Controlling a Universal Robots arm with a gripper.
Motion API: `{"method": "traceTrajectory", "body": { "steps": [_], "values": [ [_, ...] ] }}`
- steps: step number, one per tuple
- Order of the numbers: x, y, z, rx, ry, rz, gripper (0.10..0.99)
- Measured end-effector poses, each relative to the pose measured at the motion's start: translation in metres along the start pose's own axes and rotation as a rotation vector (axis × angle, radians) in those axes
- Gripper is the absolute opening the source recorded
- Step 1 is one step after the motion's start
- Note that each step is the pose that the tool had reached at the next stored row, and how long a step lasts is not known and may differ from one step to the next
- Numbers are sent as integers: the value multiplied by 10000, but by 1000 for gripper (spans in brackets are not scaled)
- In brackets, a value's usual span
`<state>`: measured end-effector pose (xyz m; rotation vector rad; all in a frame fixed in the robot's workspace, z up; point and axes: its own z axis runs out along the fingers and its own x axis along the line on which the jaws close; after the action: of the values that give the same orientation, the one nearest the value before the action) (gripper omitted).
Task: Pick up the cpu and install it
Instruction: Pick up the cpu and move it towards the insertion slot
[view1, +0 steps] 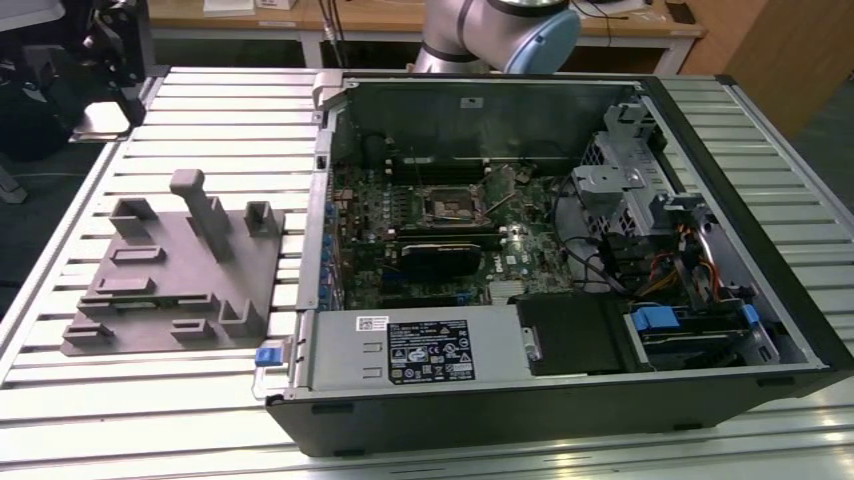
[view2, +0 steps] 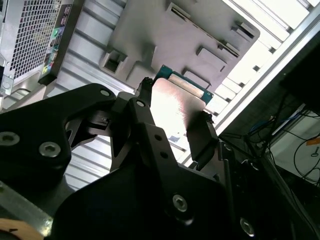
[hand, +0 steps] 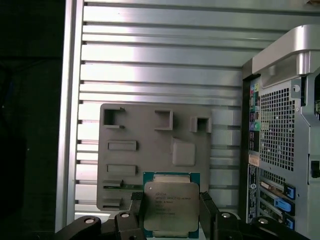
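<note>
Gripper (hand: 172, 212) jaws clamped on cpu (hand: 171, 202), held above grey moulded tray (hand: 135, 165); pickup done, install pending, motherboard socket (view1: 451, 206), exterior view centre, awaiting chip.

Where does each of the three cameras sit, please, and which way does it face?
Exterior view: off the arm, high, looking down on the open case, grey tray and arm.
First wrist view: on the arm, looking down past jaws shut on the cpu to the tray.
Second wrist view: behind the jaws, looking along them at the cpu.
Shared: all three show tray and case.
</note>
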<state>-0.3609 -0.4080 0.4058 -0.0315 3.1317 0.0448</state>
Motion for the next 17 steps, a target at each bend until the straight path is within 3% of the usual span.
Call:
{"method": "traceTrajectory", "body": {
  "steps": [17],
  "values": [
    [-199, -4, 3, 0, -1, 1, 533]
  ]
}}
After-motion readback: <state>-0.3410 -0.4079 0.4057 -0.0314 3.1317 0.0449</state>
